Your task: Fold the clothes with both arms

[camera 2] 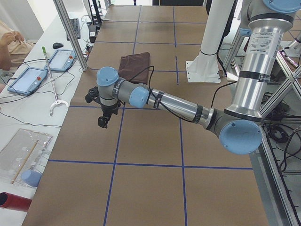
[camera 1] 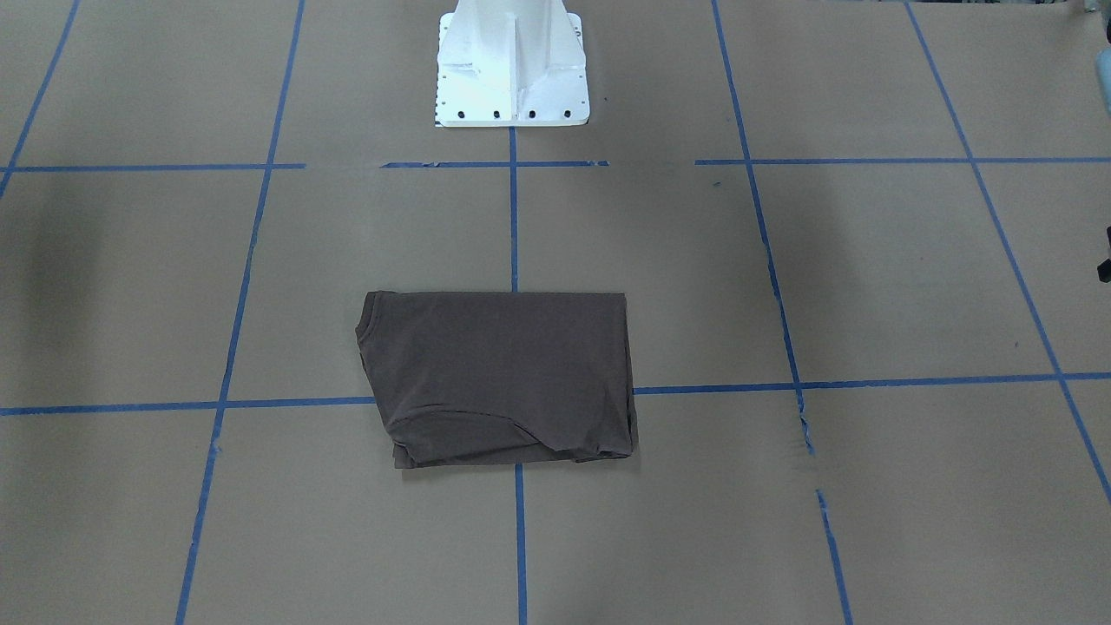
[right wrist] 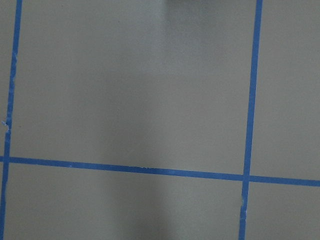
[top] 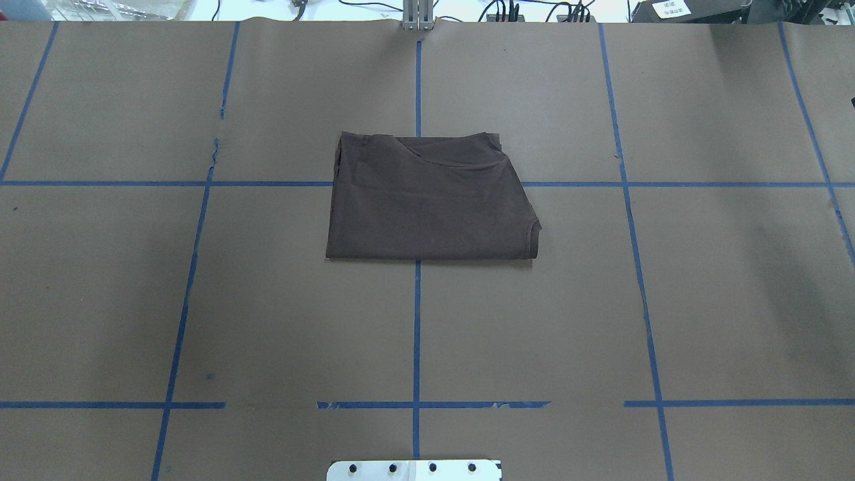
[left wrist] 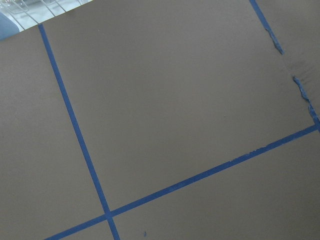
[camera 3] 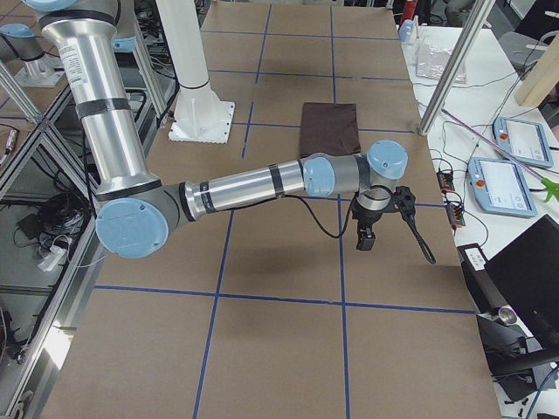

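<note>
Folded flat into a squat, near-rectangular packet of several layers: one dark brown cotton T-shirt [camera 1: 499, 373] [top: 427, 200]. Straight along the robot-side edge. Uneven along the operators' side, with a diagonal flap and a few soft creases across the top layer. Rounded, seamed edge at the robot-side corner toward the right gripper's end. Resting on the brown paper-covered table [camera 1: 868, 278], over a crossing of the blue tape lines [camera 1: 911, 382], out in front of the white bolted pedestal [camera 1: 512, 69].

Between the two sets of jaws along the table, and well apart from both. Touched by neither.

Seen from the left end: silver-grey tubular left arm [camera 2: 174, 104] stretched out low, black two-finger left gripper [camera 2: 102, 121] pointing down above bare paper, the T-shirt [camera 2: 135, 66] farther along the table beyond it. Cannot tell how far apart these jaws stand.

Seen from the right end: matching right arm [camera 3: 236, 188], right gripper [camera 3: 365, 237] likewise pointing down over bare paper, the T-shirt [camera 3: 330, 128] beyond it. Cannot tell the jaw opening here either.

Beneath each set of jaws, in the wrist views, only brown paper and blue tape.
</note>
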`<state>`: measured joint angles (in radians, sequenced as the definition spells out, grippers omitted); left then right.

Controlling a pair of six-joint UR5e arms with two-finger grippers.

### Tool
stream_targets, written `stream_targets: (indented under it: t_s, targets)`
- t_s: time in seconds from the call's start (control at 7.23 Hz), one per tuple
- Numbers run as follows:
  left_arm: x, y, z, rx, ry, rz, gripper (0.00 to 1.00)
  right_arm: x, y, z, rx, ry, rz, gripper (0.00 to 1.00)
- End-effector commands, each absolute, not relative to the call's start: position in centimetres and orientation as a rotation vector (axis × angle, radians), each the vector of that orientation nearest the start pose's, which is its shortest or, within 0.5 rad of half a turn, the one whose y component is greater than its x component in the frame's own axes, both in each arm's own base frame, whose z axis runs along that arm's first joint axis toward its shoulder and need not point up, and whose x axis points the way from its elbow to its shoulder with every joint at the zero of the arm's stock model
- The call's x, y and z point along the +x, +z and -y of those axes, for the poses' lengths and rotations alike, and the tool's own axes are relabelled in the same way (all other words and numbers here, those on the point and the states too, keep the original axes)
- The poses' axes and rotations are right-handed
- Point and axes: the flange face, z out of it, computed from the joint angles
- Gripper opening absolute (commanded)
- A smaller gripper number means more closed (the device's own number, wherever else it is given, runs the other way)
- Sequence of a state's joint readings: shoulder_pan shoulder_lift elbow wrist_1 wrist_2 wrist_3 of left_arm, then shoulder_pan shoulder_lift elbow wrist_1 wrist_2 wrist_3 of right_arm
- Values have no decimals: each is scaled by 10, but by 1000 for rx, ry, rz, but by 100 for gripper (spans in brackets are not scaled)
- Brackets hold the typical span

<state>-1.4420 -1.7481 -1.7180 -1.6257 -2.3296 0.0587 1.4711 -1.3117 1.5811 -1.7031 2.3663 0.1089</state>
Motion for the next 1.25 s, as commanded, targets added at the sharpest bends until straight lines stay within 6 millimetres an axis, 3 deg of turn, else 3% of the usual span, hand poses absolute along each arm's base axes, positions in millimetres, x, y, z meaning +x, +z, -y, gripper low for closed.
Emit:
stream_targets:
  t_s: [0.0,0.42,0.55,0.69,0.97,1.11]
  targets:
    - [8,473,566,361,329,-765,99,2,523,601,50,-50,804,100]
    - [8,454,567,393,339,-763,99,1,521,603,52,-51,803,100]
    - [7,447,562,407,342,-764,99,2,507,608,74,-53,813,100]
    - [4,436,553,428,346,-762,99,2,518,604,57,-46,813,100]
    - [2,423,543,455,356,-761,99,-6,519,608,46,-54,810,100]
    - [0,409,526,479,345,-761,99,-10,527,605,32,-60,807,100]
